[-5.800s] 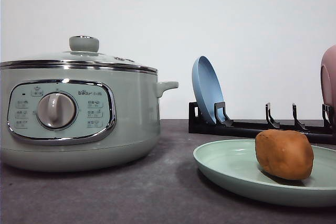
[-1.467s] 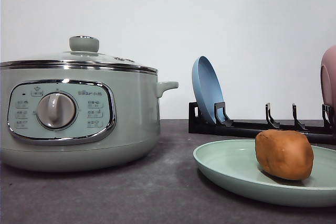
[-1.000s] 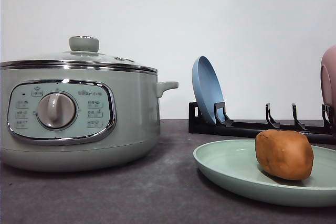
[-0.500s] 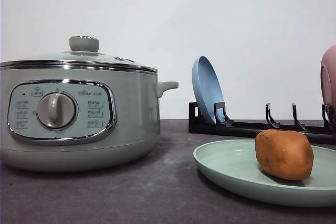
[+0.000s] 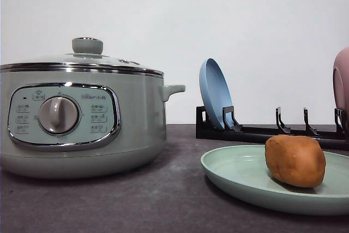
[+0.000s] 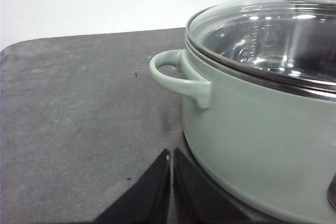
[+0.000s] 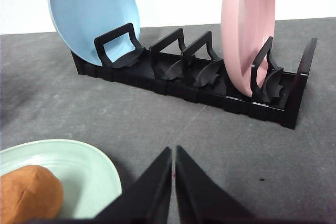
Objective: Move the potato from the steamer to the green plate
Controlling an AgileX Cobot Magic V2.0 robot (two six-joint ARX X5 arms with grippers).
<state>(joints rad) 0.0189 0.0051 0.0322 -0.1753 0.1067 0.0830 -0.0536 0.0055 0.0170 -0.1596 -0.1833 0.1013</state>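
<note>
The orange-brown potato [image 5: 295, 160] lies on the pale green plate [image 5: 240, 175] at the front right of the table; part of it shows too in the right wrist view [image 7: 29, 192] on the plate [image 7: 79, 166]. The sage-green steamer [image 5: 82, 118] stands at the left with its glass lid on [image 6: 268, 40]. My left gripper [image 6: 171, 156] is shut and empty, low on the table beside the steamer's handle [image 6: 181, 77]. My right gripper [image 7: 174, 153] is shut and empty, just off the plate's rim, facing the rack.
A black dish rack [image 7: 194, 82] stands behind the plate, holding a blue plate [image 7: 94, 14] and a pink plate [image 7: 247, 24] upright. Dark grey tabletop [image 6: 79, 129] lies open on the outer side of the steamer. A white wall is behind.
</note>
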